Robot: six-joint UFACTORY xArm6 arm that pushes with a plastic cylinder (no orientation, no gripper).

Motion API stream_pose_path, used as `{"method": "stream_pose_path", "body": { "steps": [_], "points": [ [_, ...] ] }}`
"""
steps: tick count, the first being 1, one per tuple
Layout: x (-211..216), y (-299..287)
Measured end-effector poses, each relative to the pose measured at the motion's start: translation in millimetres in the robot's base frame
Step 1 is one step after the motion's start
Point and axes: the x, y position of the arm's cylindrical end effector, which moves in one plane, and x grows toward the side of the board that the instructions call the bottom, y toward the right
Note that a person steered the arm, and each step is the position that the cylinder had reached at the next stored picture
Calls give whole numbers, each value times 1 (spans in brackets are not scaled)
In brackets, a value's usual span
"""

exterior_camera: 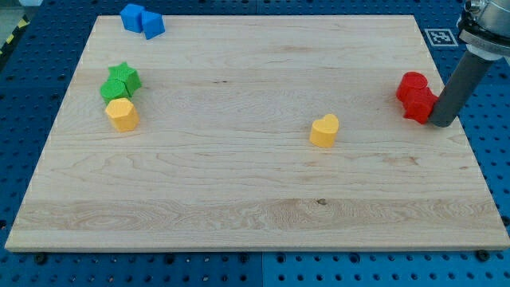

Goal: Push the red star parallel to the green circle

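Note:
The red star [420,106] lies near the board's right edge, touching a second red block [413,84], rounded in shape, just above it. My tip [441,123] rests against the red star's right side. The green circle [113,90] lies far off at the view's left, pressed against a green star [126,76] above it and to its right.
A yellow hexagon-like block [122,114] touches the green circle from below. A yellow heart [324,131] lies right of the board's middle. Two blue blocks [142,20] sit together at the top left. The wooden board's right edge [458,119] runs just beyond my tip.

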Motion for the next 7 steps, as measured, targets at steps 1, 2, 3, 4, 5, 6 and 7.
{"method": "stream_pose_path", "body": {
  "steps": [1,2,3,4,5,6,7],
  "points": [
    [3,0],
    [43,1],
    [101,-29],
    [121,-102],
    [116,-170],
    [89,-209],
    [43,-228]
  ]
}}
